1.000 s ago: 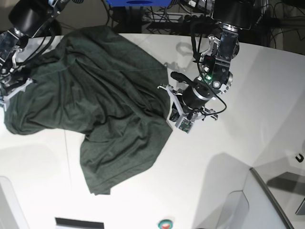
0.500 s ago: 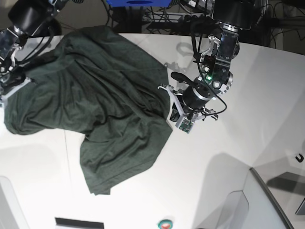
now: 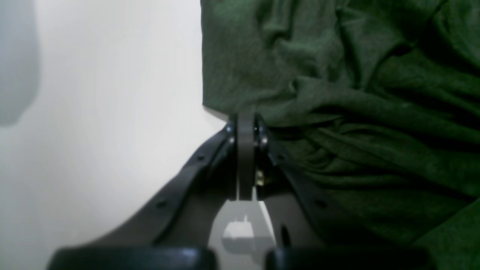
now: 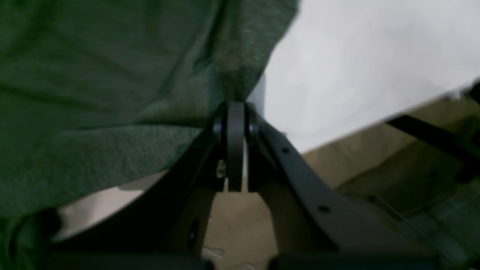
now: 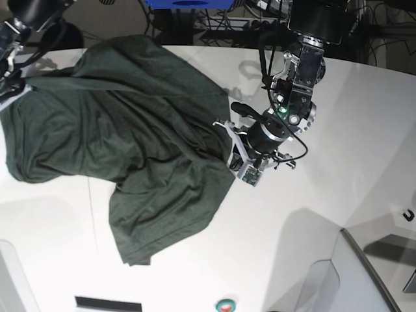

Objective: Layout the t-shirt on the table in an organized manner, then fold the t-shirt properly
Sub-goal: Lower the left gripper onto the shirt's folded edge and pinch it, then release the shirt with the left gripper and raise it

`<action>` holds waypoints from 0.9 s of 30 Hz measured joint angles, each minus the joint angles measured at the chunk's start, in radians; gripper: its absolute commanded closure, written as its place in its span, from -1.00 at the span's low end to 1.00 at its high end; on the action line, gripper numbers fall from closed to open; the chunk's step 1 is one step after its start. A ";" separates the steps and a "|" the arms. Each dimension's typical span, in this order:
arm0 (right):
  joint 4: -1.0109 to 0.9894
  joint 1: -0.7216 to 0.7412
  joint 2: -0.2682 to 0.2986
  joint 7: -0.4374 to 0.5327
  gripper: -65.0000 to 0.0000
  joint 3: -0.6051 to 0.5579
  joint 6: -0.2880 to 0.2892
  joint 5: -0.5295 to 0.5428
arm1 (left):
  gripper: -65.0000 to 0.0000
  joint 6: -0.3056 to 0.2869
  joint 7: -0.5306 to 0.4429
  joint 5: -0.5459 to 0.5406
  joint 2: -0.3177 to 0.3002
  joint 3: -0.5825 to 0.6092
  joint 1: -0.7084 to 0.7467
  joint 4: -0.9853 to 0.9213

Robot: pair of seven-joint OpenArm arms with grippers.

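The dark green t-shirt [image 5: 130,130] lies crumpled over the left half of the white table [image 5: 312,214]. My left gripper [image 5: 229,142] sits at the shirt's right edge. In the left wrist view the left gripper [image 3: 245,120] is shut beside the edge of the t-shirt [image 3: 337,93] just above the table [image 3: 93,93]. My right gripper [image 5: 16,88] is at the far left. In the right wrist view the right gripper [image 4: 235,108] is shut on the hem of the t-shirt [image 4: 93,75], near the edge of the table [image 4: 356,56].
A grey bin [image 5: 370,273] stands at the lower right corner. A round button [image 5: 225,304] sits at the front edge. A blue object [image 5: 188,3] and cables lie beyond the far edge. Floor [image 4: 375,168] shows past the table's left side.
My right gripper has shut on the shirt's left edge and moved back, pulling that edge taut. The left gripper has shifted slightly, still shut beside the right edge.
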 measured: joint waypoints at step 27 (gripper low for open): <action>0.011 -0.015 0.071 0.008 0.68 0.000 -0.001 -0.002 | 1.00 -0.004 0.000 0.001 -0.054 -0.104 0.026 0.005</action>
